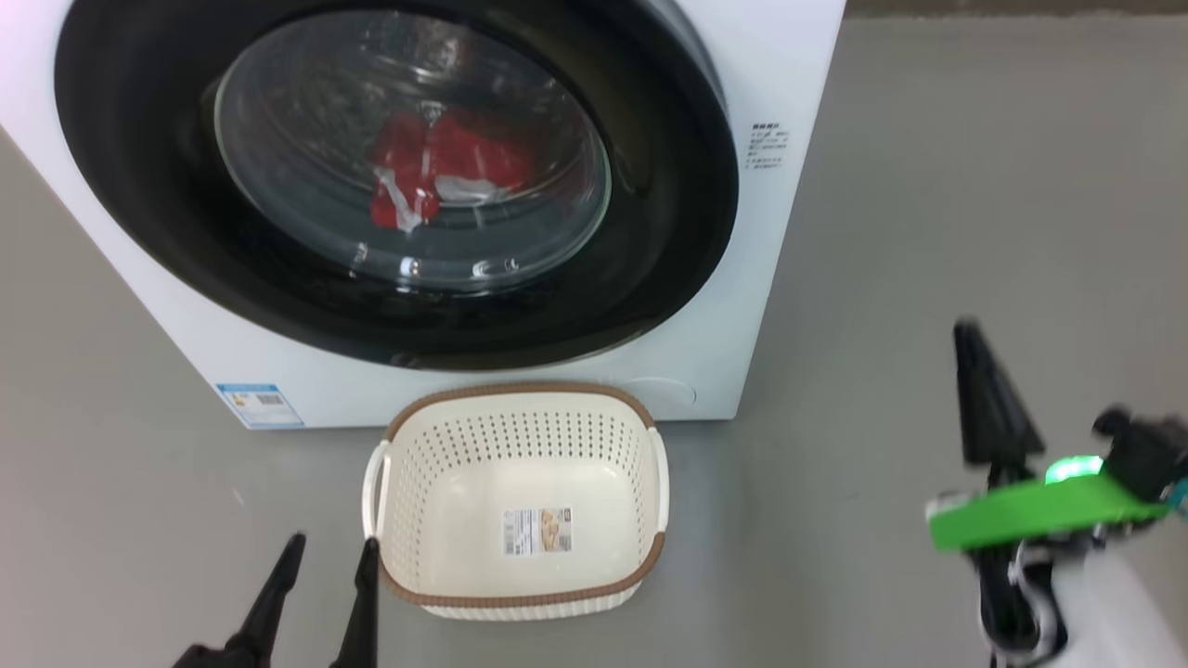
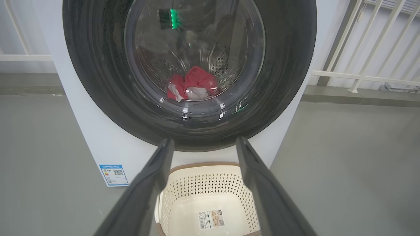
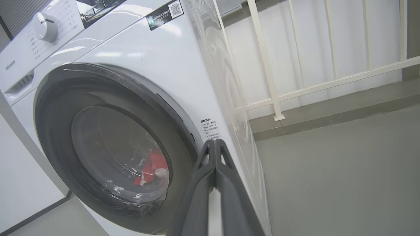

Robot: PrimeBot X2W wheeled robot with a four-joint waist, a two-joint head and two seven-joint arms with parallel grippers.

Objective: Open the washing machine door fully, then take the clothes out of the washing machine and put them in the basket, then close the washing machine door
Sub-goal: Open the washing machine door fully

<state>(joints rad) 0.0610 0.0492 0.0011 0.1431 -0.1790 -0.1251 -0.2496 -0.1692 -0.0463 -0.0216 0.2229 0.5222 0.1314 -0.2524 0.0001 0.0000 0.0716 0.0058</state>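
Left gripper (image 1: pixel 334 540) at 7 o'clock: smooth dark tapered fingers spread, holding nothing, just beside the basket (image 1: pixel 520 390). Basket at 6 o'clock: cream perforated plastic, rounded rectangle, brown woven-look rim. Washing machine door (image 1: pixel 139 186) at 12: glossy black ring, bulging clear glass, shut on the white washing machine (image 1: pixel 789 74). Crumpled red-and-white clothes (image 1: pixel 445 162) behind the glass. Right gripper (image 1: pixel 967 330) at 4 o'clock: fingers pressed together, grasping nothing.
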